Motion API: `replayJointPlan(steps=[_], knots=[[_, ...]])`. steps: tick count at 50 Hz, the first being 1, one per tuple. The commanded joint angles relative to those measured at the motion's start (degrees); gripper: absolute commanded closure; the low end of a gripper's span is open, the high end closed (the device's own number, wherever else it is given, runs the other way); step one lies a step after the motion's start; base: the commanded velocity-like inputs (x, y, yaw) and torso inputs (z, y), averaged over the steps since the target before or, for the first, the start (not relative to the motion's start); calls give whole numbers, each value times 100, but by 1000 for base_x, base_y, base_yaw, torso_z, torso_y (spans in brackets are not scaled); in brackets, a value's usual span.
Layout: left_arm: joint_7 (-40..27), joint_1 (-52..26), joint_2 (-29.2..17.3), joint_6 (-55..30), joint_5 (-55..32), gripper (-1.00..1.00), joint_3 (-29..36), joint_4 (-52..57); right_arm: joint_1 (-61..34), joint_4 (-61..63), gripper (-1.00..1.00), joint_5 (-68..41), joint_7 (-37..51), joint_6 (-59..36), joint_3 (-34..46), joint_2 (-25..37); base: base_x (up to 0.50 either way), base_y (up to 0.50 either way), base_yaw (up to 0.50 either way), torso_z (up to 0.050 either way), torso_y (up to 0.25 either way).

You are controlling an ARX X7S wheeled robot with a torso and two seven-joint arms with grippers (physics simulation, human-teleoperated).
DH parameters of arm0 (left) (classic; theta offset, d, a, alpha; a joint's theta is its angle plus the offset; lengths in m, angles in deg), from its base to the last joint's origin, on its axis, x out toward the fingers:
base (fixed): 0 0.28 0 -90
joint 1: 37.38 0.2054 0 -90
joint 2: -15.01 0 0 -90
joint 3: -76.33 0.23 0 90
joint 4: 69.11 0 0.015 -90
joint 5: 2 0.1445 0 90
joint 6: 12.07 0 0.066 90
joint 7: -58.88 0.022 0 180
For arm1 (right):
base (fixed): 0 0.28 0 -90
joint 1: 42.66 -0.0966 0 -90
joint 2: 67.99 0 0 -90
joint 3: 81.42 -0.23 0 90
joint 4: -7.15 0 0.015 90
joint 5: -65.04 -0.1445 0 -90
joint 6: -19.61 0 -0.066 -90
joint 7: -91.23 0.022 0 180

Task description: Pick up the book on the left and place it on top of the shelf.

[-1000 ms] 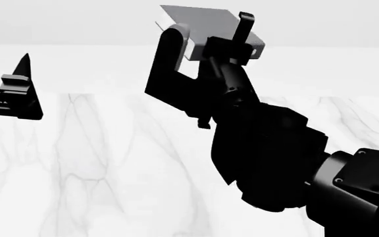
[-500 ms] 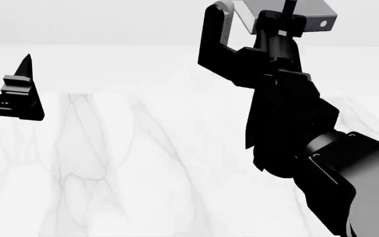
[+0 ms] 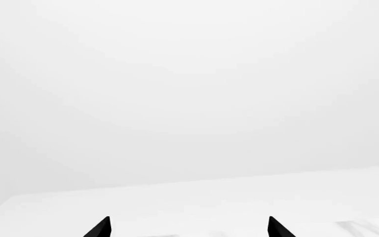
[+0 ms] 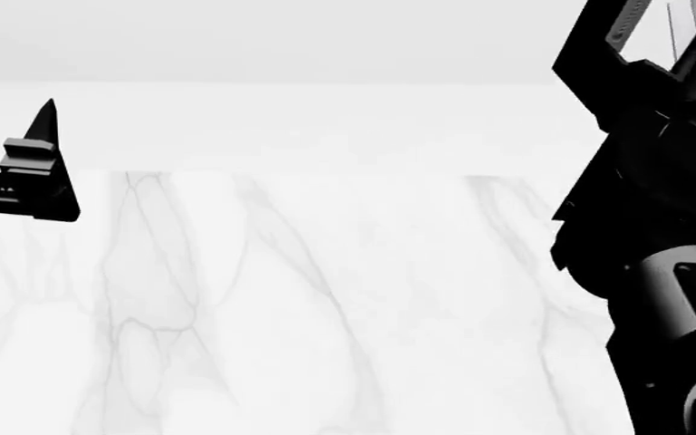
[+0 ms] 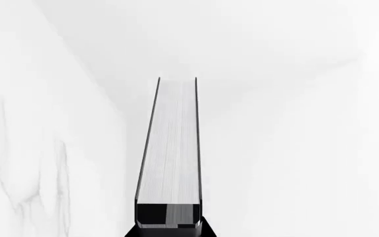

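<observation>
Item: black hardcover book (image 5: 168, 163), held in the right gripper (image 5: 168, 228); the right wrist view shows its white page edges running away from the camera between two thin black covers, the near end seated between the closed-in jaws at the frame's lower edge. In the head view only a pale sliver of the book (image 4: 630, 23) shows at the top right corner, above the right gripper (image 4: 656, 54), lifted high off the marble tabletop (image 4: 323, 299). Right arm: black, raised steeply at the right margin of the head view, forearm rising from the lower right corner, wrist and gripper reaching to the top edge. Left gripper (image 4: 36, 172): at the left margin of the head view, level, above the tabletop, one pointed fingertip (image 4: 43, 113) standing upward; in the left wrist view two black fingertips (image 3: 101, 228) stand wide apart with nothing between them, facing a blank white wall. Containers: no shelf or other receptacle is in view. Surface: white marble with grey veining, meeting a plain white wall behind.
</observation>
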State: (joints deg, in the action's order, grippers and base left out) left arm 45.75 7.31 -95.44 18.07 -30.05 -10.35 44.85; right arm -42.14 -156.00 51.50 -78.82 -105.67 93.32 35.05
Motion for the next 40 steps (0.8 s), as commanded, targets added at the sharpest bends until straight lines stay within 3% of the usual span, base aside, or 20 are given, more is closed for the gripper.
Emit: replayJointPlan(steps=[1,21,40], knots=[[-4,31,-15,37,-22,-100,-9,-8,32,-184,100,1241,-43,-841,-572,282,0,0,0,0,10],[-8,111,-37,140,-42,-100,-19,-52,289,-184,100,1333,88,-2217,-1020,924,0,0,0,1,1],[-14,170,-49,179,-99,-100,-56,-53,571,-184,100,1366,-55,-3055,-627,1170,0,0,0,0,1]])
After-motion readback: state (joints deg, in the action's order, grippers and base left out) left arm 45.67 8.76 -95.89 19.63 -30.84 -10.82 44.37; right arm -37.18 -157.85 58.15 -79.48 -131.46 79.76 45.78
